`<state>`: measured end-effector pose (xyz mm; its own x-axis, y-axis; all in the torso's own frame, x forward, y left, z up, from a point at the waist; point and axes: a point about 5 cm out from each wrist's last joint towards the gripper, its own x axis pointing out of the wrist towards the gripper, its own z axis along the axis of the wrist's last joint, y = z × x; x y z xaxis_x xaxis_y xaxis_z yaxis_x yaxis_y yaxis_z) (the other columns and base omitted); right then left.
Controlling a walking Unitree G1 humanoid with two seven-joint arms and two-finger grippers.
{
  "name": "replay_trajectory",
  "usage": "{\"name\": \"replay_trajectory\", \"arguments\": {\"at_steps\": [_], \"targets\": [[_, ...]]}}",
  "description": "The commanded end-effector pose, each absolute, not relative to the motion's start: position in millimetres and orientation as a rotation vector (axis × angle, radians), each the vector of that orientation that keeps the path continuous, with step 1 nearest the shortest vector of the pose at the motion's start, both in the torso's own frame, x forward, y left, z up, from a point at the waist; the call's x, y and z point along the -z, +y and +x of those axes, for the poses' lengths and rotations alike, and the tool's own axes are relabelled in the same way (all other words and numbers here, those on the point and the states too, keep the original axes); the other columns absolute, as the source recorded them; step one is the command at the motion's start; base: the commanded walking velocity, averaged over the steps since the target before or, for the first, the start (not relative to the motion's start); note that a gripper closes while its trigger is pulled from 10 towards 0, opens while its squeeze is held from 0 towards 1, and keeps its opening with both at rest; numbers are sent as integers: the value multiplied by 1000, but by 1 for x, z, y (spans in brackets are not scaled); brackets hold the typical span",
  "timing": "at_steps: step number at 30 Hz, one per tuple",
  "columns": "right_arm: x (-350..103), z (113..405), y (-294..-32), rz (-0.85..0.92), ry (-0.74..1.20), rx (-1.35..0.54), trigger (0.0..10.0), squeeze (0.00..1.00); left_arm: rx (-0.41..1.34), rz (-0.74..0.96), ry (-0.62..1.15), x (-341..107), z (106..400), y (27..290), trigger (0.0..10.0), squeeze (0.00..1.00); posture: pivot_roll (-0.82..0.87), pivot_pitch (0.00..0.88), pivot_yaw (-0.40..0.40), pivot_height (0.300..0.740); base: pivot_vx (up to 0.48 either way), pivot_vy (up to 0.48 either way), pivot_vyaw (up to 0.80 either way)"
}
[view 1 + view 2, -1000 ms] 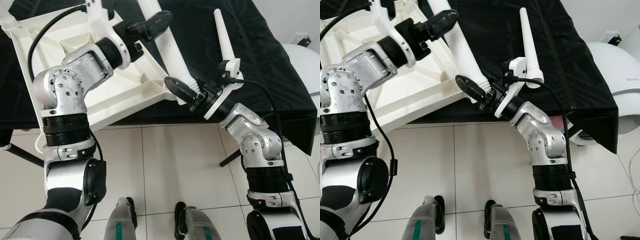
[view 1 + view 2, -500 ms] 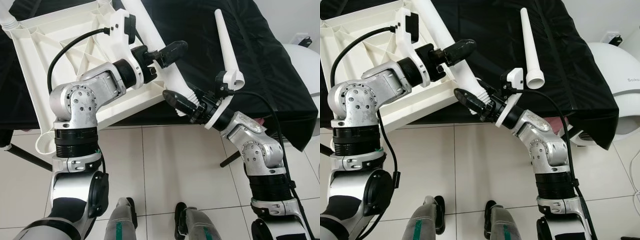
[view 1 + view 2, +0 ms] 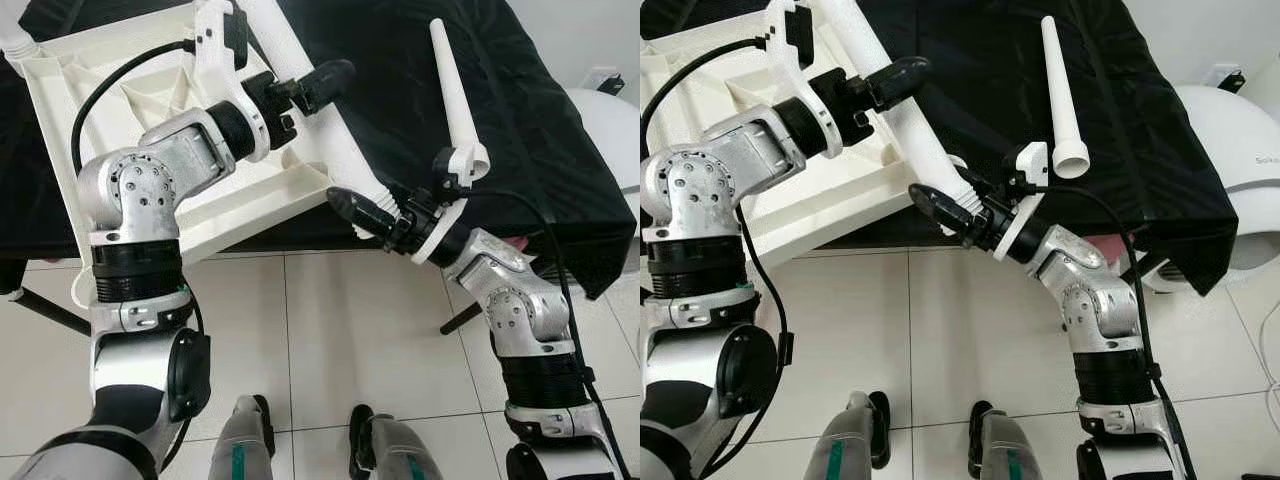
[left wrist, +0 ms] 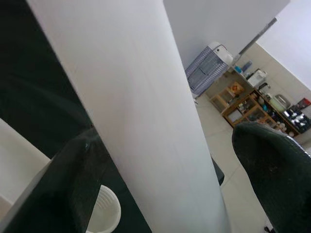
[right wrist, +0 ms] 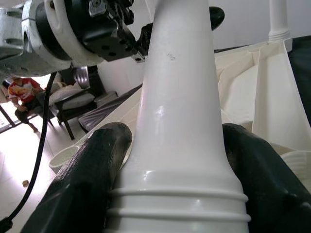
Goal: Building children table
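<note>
White table leg [image 3: 335, 140] runs diagonally, upper centre of frame, base at corner of upturned table top [image 3: 120, 110] (upper left). Right end effector [image 5: 175, 170] clamped near its threaded end; left end effector [image 3: 318, 80] straddles it higher up, fingers apart. Spare leg [image 3: 452, 95] lies on black cloth [image 3: 530, 120], upper right.

A black cloth [image 3: 540, 150] is draped over the work surface, its edge hanging down in folds at the right. Under it the floor [image 3: 340, 330] is pale square tile with thin grey joints. A rounded white appliance [image 3: 1235, 150] stands just beside the cloth's right edge. Far off, across the room, a grey-blue heater-like unit [image 4: 206, 68] stands against the wall, with wooden shelves of clutter [image 4: 252, 104] near it.
</note>
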<state>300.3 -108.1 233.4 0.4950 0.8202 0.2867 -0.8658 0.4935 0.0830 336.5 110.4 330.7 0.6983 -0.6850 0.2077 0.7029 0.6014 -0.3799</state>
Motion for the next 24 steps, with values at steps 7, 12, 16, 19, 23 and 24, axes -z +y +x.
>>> {"name": "replay_trajectory", "arguments": {"at_steps": [7, 12, 16, 19, 23, 24], "targets": [[-239, 295, -107, 206, -272, -1057, 10000, 0, 828, -483, -1, -329, 336, 106, 4078, 0, -33, 176, 17, 740, 0, 0, 0], [-241, 294, -108, 205, -284, -1056, 10000, 0, 837, -478, 20, -327, 336, 103, 10000, 0, -33, 178, 18, 740, 0, 0, 0], [-242, 294, -108, 205, -297, -1052, 10000, 0, 833, -495, 20, -328, 336, 103, 0, 0, -30, 180, 18, 740, 0, 0, 0], [-242, 294, -108, 201, -301, -1047, 10000, 0, 856, -530, 12, -333, 334, 102, 0, 0, -30, 181, 19, 740, 0, 0, 0], [-242, 294, -108, 198, -300, -1044, 10000, 0, 888, -557, 4, -339, 331, 101, 0, 0, -33, 184, 17, 740, 0, 0, 0], [-242, 294, -109, 198, -298, -1043, 10000, 0, 899, -558, 1, -340, 330, 101, 0, 0, -33, 184, 17, 740, 0, 0, 0]]}}
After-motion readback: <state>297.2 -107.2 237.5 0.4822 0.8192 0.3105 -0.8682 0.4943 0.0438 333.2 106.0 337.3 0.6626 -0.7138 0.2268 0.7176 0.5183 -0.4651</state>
